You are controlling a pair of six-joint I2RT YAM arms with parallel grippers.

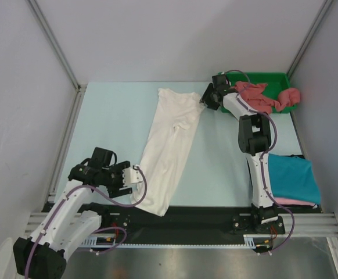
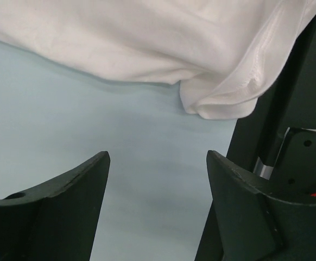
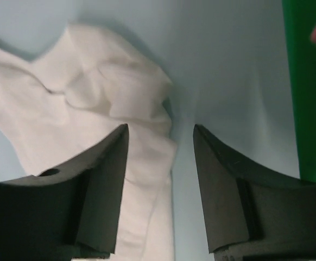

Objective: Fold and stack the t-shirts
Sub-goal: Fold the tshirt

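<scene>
Top external view: our white t-shirt [image 1: 170, 145] lies as a narrow strip across the table [image 1: 111, 116], hem at its near edge. Left gripper [image 1: 134, 175] and right gripper [image 1: 207, 99] flank its ends, spread, empty. We fear a one-layer pinch unfolding it.

Matt white cloth t-shirt [image 1: 169, 148], glossy plastic tray [image 1: 268, 75]

Top cam sat high up behind both arm bases, looking down on the whole counter [image 1: 117, 116]. The two wrist cams pointed down at it from really close. All three shared the white t-shirt [image 1: 169, 145]. The cam on the left hand [image 2: 157, 157] got its near corner. The one on the right hand [image 3: 160, 128] got the far end, beside the green tray [image 3: 307, 109].
</scene>
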